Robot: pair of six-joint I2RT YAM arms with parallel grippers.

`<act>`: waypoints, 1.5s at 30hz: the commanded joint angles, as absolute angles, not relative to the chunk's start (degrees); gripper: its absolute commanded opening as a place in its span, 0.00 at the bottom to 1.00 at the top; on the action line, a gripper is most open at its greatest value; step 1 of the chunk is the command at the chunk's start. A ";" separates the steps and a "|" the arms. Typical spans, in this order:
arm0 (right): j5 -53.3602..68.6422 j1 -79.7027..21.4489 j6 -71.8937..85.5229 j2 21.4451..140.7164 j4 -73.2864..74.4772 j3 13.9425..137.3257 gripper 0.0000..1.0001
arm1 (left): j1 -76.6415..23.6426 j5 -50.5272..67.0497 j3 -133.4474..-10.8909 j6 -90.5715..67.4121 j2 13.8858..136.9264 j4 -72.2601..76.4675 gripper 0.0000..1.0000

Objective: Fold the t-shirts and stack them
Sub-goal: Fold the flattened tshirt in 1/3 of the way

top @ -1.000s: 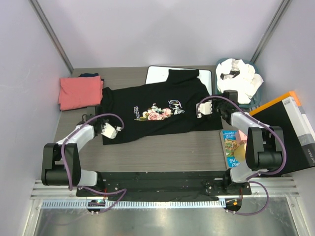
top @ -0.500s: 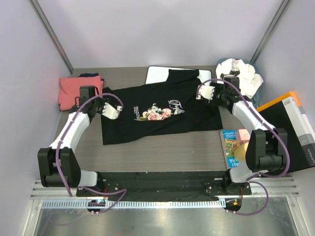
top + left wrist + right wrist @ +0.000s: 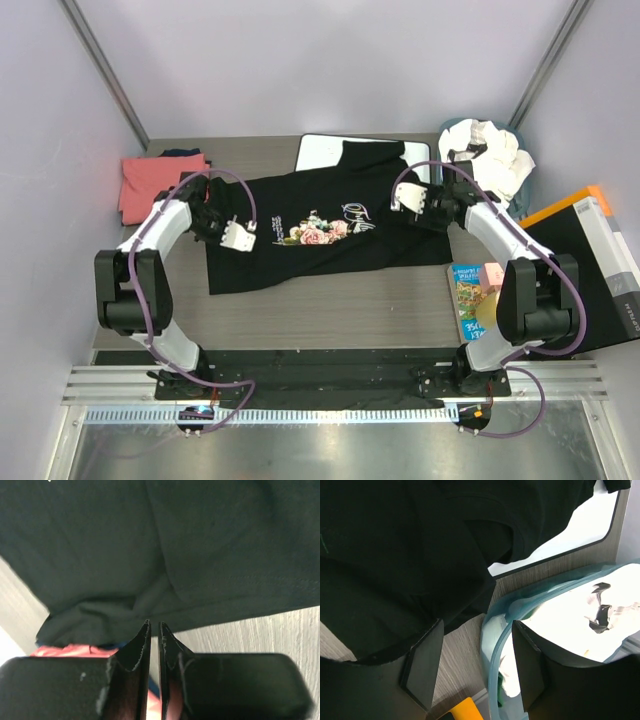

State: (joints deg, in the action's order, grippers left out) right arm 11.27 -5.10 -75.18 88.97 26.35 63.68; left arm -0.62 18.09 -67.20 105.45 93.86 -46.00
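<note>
1. The left pincer (image 3: 154, 625) is clenched, its dark fingers nearly meeting with no cloth between them. It hangs over the left edge of the black cotton t-shirt with the pink-rose print (image 3: 300, 255).
2. The right pincer (image 3: 477, 624) is released, its fingers wide apart and empty, over the black tee's right edge.
3. The black tee lies spread and unfolded on the grey wood-grain desk (image 3: 330, 310). Its left edge is bunched, and its far sleeve rests on a flat white rectangular board with a black rim (image 3: 318, 150).
4. A folded coral-pink t-shirt (image 3: 160, 188) sits just left of the black tee. Crumpled white t-shirts (image 3: 490, 160) fill a pale teal plastic basket (image 3: 535, 594) just to its right.
5. Risks, as I judge them:
   - A clenched left pincer that descends unopened would push the cloth rather than take it.
   - The bunched edge could give it two layers at once.
   - The right pincer's wide fingers sit close to the basket rim and may snag it.
   - Uneven lifts would skew the fold or drag the board.
</note>
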 commanded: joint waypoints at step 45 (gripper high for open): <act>8.35 -5.45 -71.81 92.46 26.54 70.66 0.57 | -2.29 16.96 -80.07 102.57 107.49 -58.71 0.24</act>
